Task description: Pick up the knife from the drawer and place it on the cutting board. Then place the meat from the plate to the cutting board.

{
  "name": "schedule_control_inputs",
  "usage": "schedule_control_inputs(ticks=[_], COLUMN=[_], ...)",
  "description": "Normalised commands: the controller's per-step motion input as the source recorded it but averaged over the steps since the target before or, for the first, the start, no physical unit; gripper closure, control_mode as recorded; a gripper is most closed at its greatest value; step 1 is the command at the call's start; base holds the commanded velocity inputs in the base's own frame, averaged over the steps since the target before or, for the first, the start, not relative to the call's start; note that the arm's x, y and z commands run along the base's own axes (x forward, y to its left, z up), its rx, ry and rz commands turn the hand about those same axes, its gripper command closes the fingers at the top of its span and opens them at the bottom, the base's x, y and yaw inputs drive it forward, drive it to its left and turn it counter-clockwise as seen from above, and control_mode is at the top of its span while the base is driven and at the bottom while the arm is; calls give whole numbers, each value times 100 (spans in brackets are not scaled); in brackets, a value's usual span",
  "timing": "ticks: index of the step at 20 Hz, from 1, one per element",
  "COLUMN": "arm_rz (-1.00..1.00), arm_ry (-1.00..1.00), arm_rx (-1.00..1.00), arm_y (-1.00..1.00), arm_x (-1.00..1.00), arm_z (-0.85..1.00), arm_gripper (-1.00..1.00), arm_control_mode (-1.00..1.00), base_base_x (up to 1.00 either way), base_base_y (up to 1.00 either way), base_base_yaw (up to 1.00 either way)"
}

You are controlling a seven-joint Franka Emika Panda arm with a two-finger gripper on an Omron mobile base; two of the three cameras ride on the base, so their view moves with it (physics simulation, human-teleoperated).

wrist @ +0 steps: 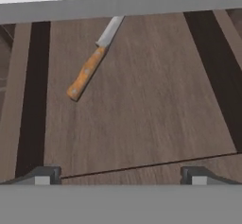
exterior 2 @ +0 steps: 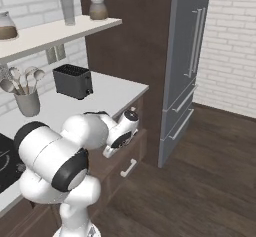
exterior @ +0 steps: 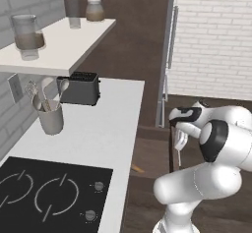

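Note:
The knife [wrist: 88, 71] lies on the wooden floor of the open drawer [wrist: 142, 105], slanted, with its orange-brown handle toward me. Its silver blade tip runs under the counter edge at the top of the hand view. My gripper [wrist: 121, 176] hangs above the drawer, open, with nothing between its fingertips [wrist: 47, 175]; the knife is well ahead and to the left of them. In the left base view the gripper [exterior: 179, 147] points down beside the counter, and an orange bit of the knife handle [exterior: 138, 168] shows in the drawer. The cutting board and the meat are out of view.
The white counter [exterior: 103, 129] carries a dark toaster [exterior: 78, 88], a grey utensil cup [exterior: 50, 116] and a black cooktop [exterior: 49, 192]. A shelf [exterior: 59, 45] with jars hangs above. A tall grey fridge [exterior 2: 187, 66] stands to the right, with open wood floor before it.

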Motion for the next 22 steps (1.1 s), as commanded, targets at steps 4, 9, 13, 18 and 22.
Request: schedule_control_inputs(ticks=[4,9,13,18,22], arm_rz=[0,0,0,-1,-2], arm_ry=[-2,-5,0,0,0], arm_rx=[0,0,0,-9,-13], arm_y=[13,3,-1,-10,-25], arm_x=[27,18,2,0,0], arm_z=[-22,-31,-38,-49,-43], arm_gripper=[-100,-100,-100,-100,-100], arm_control_mode=[-100,-100,-100,-100,-100], base_base_x=[0,0,0,0,0], base_base_y=[0,0,0,0,0], base_base_yaw=[0,0,0,0,0])
